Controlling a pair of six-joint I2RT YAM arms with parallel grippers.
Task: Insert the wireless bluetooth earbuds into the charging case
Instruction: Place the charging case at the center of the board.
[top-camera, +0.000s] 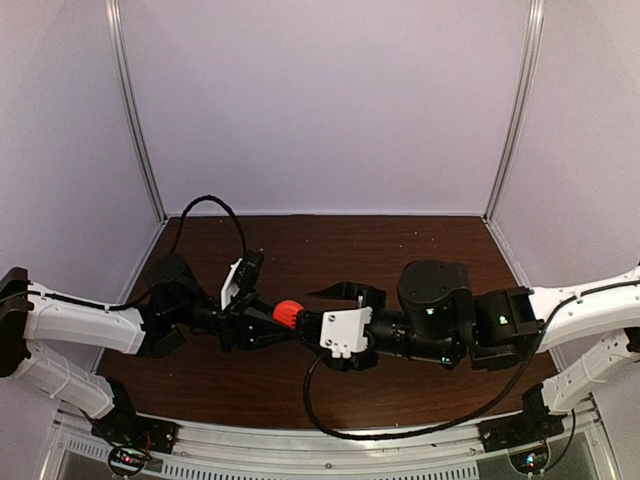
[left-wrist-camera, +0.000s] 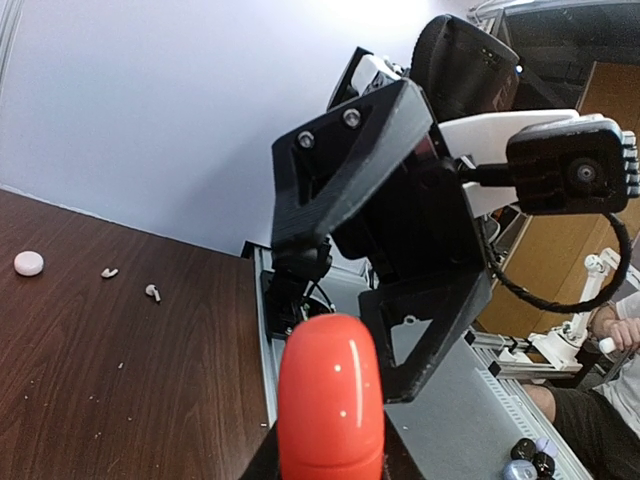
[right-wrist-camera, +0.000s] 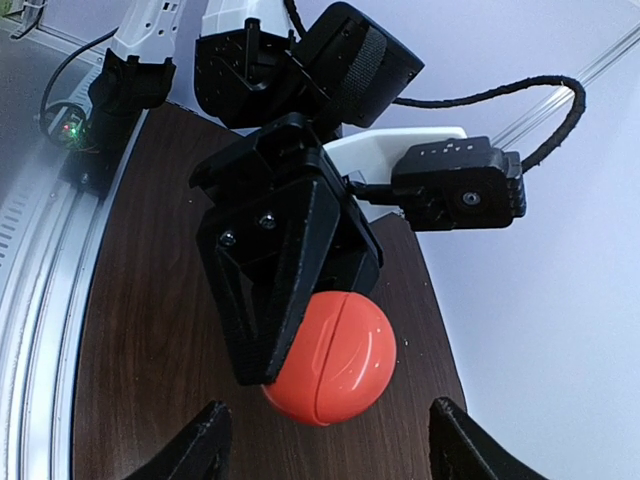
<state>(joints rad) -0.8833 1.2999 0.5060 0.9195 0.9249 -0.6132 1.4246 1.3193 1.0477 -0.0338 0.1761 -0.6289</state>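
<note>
Your left gripper (right-wrist-camera: 305, 360) is pinched tight on the charging case (right-wrist-camera: 340, 350), a round red-orange shell held up off the table (left-wrist-camera: 120, 400), in the middle of the workspace between the two arms. One black finger covers the case's left flank in the right wrist view; the other finger sits behind it, out of sight.

Your right gripper (right-wrist-camera: 328, 440) faces it head on. Its two fingers are spread wide with nothing between them. The case sits straight ahead of those fingers, centred on the gap and just short of the tips, not touching. The case's seam runs roughly up and down in that view, curving over the shell toward you, so the two halves lie left and right of the line between your right fingers.

The wireless bluetooth earbuds (left-wrist-camera: 152, 292) are not in the case. The left wrist view shows two tiny white pieces, the second at (left-wrist-camera: 110, 272), lying on the dark wood just beside each other and well apart from both grippers. They are too small there to tell which way their stems point, and the top view does not show them at all.

Judging from this, the right arm is the free one, and it is lined up with the case, not the earbuds. Opening the shell looks like the step in hand.
</note>
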